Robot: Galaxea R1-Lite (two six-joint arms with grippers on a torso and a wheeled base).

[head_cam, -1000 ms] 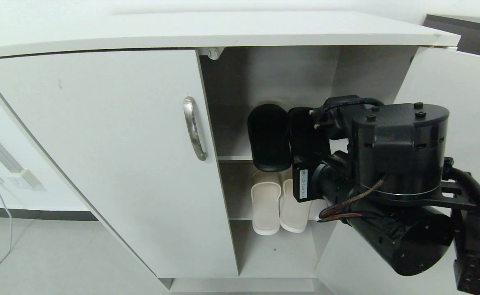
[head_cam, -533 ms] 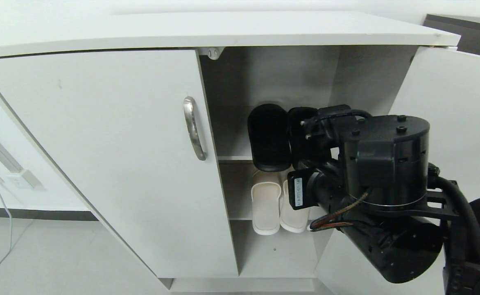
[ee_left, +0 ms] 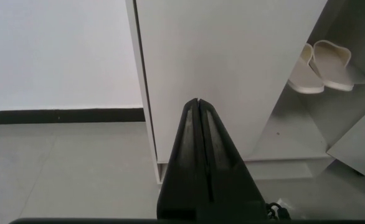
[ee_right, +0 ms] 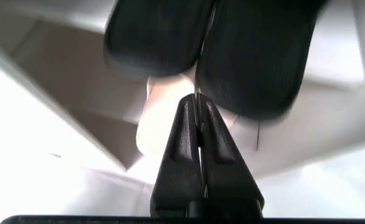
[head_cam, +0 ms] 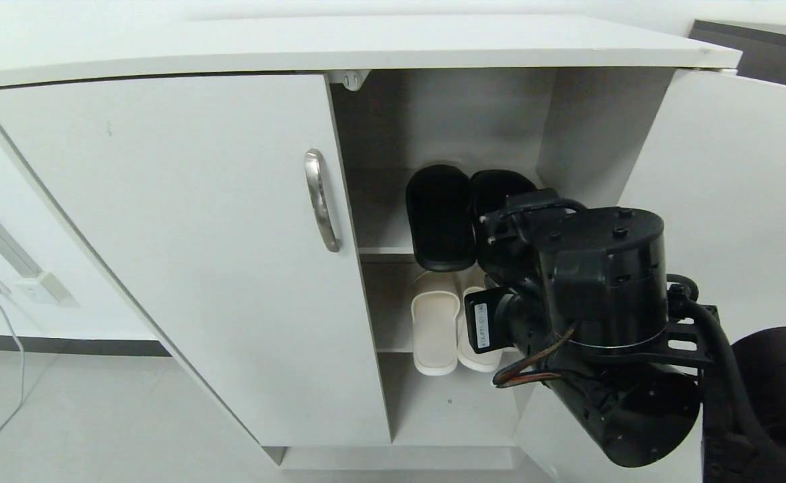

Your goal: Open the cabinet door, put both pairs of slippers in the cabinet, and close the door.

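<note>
White panels come first: the cabinet's [head_cam: 339, 47] left door [head_cam: 185, 255] stands shut. Our left gripper [ee_left: 197, 102], its fingers pressed together on nothing, hangs low in front of it, with the door's lower edge just ahead of the tips. A metal handle [head_cam: 320, 200] runs down that door's inner edge. Past it the compartment lies open. The black slippers [head_cam: 441, 218] sit side by side on the upper shelf, their ends jutting over its front edge, just ahead of our right gripper [ee_right: 199, 99]. Its fingers are closed flat on each other and empty, and we cannot tell whether the tips touch the slippers. The white slippers [head_cam: 434, 322] rest on the shelf below those tips. Off that gripper's right side, the right door [head_cam: 735, 201] is swung wide.
</note>
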